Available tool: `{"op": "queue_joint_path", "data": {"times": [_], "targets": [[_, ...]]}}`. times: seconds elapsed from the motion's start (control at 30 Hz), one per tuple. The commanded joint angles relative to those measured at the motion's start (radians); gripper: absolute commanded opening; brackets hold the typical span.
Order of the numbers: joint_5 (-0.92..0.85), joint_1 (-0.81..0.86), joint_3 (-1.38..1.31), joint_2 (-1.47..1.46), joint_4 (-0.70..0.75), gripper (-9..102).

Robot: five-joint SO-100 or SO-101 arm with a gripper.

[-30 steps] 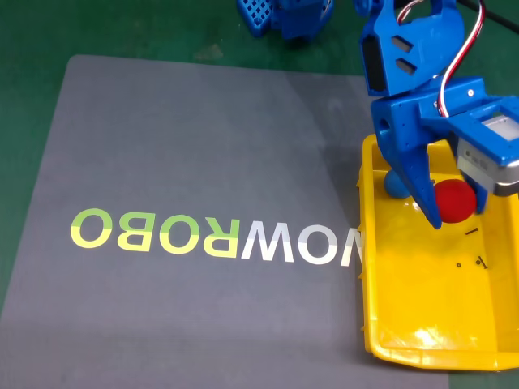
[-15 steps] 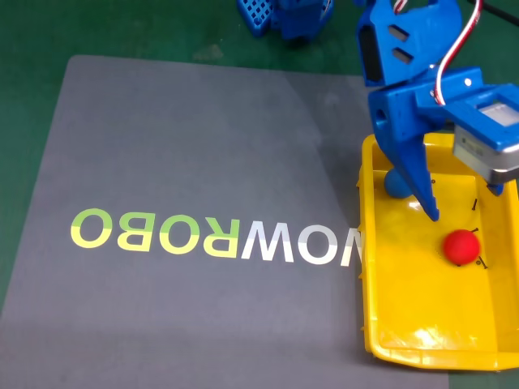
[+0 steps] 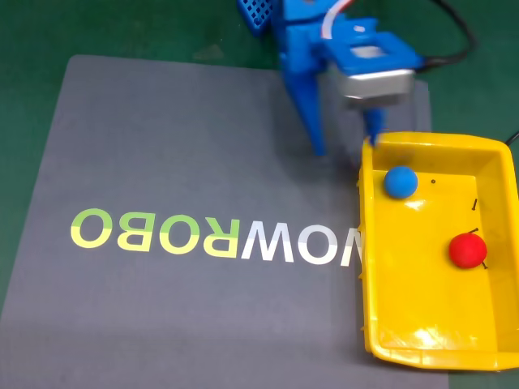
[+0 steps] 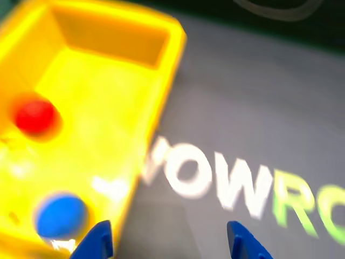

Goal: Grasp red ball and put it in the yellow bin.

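I see the yellow bin (image 3: 366,267) at the right edge of the fixed view, its long axis running from far to near, the open side up and the near rim slightly lower in the frame. The red ball (image 3: 467,250) rests on the bin floor toward its right wall; being round, it shows no direction I can name. The blue ball (image 3: 401,181) lies in the bin's far left corner, well apart from the red one. In the wrist view, which is blurred, I find the red ball (image 4: 34,115) and the blue ball (image 4: 60,215) both inside the yellow bin (image 4: 161,102).

The bin stands on a grey mat (image 3: 178,146) printed with white and green letters (image 3: 219,237), and the mat lies on a green tabletop (image 3: 49,32).

My gripper (image 3: 347,146) hangs over the mat just beyond the bin's far left corner, its fingers spread wide and holding nothing; in the wrist view the two blue fingertips (image 4: 97,242) stand well apart above the mat and bin edge
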Motion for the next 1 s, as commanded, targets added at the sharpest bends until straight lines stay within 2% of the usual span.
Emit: {"op": "queue_joint_path", "data": {"times": [0.0, 0.13, 0.3, 0.47, 0.6, 0.97], "targets": [[-0.020, 0.081, 0.133, 0.241, 0.066, 21], [-0.009, 0.146, 0.224, 0.376, 0.161, 14], [-0.023, 0.176, 0.330, 0.500, 0.264, 0], [-0.041, 0.201, 0.466, 0.621, 0.336, 0], [-0.048, 0.222, 0.563, 0.775, 0.459, 0], [0.032, 0.216, 0.574, 0.778, 0.626, 0]]}}
